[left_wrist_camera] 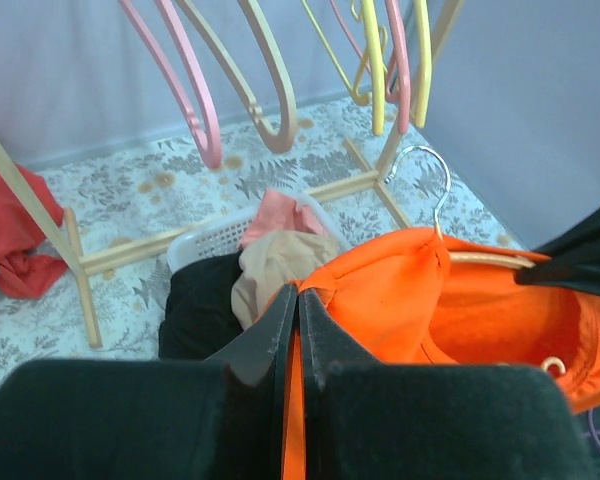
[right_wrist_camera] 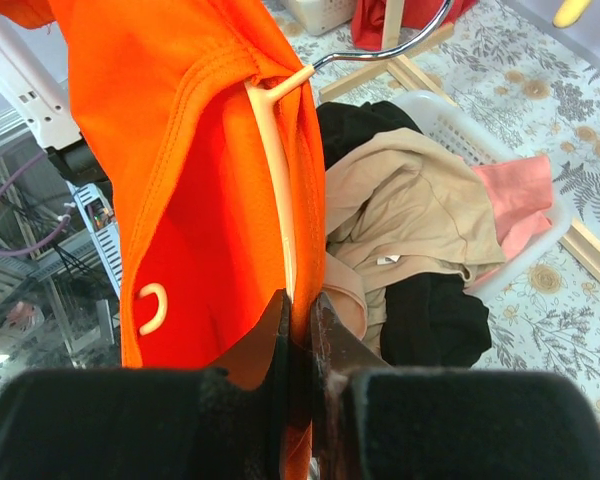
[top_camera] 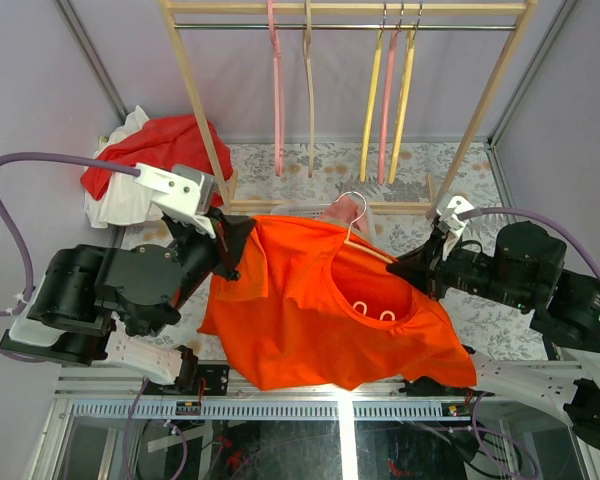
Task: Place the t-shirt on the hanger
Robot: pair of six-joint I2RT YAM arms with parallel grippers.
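While left claw [left_wrist_camera: 298, 300] pinches t-shirt [left_wrist_camera: 390, 295], forearm [top_camera: 165, 268] points rightward.

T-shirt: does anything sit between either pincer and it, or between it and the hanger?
Nothing visible. The left pincer is shut on the t-shirt cloth, and the right pincer pinches the hanger arm with cloth. The hanger already sits inside the neck.

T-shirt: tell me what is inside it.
The hanger is inside the t-shirt: its silver hook sticks out past the collar, and one pale arm and two loops of the lower bar show through the neck opening. The rest is hidden under orange cloth.
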